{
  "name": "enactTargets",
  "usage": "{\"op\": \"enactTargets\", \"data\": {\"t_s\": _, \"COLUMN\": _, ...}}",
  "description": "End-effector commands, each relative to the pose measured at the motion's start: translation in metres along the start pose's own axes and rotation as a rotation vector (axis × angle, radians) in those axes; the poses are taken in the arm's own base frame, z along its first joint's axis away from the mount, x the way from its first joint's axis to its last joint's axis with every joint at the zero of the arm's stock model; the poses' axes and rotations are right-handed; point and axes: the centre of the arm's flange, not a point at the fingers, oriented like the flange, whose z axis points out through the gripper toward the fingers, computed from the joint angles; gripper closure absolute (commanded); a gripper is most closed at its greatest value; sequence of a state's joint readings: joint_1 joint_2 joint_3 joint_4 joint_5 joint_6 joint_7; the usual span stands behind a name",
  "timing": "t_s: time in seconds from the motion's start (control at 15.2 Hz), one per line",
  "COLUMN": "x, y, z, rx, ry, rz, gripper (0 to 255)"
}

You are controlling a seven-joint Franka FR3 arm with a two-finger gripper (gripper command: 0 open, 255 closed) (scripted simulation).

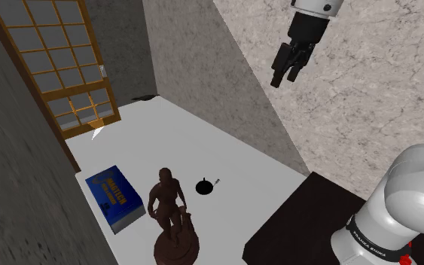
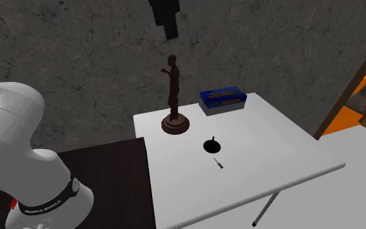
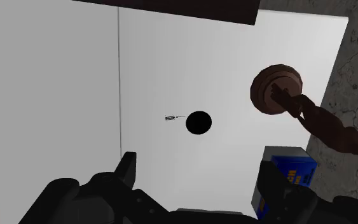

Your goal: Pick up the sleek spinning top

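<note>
The spinning top (image 1: pixel 203 187) (image 2: pixel 212 146) is small, black and round with a short stem, standing near the middle of the white table (image 1: pixel 233 147) (image 2: pixel 279 153). My black gripper (image 1: pixel 285 75) (image 2: pixel 170 34) hangs high above the table, well clear of the top. Seen from the wrist, the top (image 3: pixel 198 123) lies far below, ahead of the gripper (image 3: pixel 199 184), whose fingers stand wide apart and hold nothing.
A tiny dark pin-like object (image 1: pixel 216 181) (image 2: pixel 218 164) (image 3: pixel 171 118) lies beside the top. A brown figurine on a round base (image 1: pixel 171 214) (image 2: pixel 173 97) (image 3: pixel 279 89) and a blue box (image 1: pixel 114 196) (image 2: pixel 222 99) (image 3: pixel 292 170) stand near it. A lattice door (image 1: pixel 59 53) is behind the table.
</note>
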State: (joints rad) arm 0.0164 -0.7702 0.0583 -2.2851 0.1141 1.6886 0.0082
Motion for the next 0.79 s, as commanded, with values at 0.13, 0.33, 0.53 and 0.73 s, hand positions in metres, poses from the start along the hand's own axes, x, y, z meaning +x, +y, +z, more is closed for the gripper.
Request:
{"op": "enactTargets", "data": {"t_s": 0.13, "x": 0.005, "y": -0.007, "z": 0.025, "rx": -0.011, "ry": 0.003, "rz": -0.014, "gripper": 0}}
{"op": "enactTargets", "data": {"t_s": 0.33, "x": 0.012, "y": -0.018, "z": 0.063, "rx": -0.028, "ry": 0.007, "rz": -0.035, "gripper": 0}}
{"op": "enactTargets", "data": {"t_s": 0.53, "x": 0.019, "y": -0.029, "z": 0.101, "rx": -0.044, "ry": 0.012, "rz": -0.056, "gripper": 0}}
{"op": "enactTargets", "data": {"t_s": 0.73, "x": 0.026, "y": -0.038, "z": 0.140, "rx": -0.061, "ry": 0.016, "rz": -0.076, "gripper": 0}}
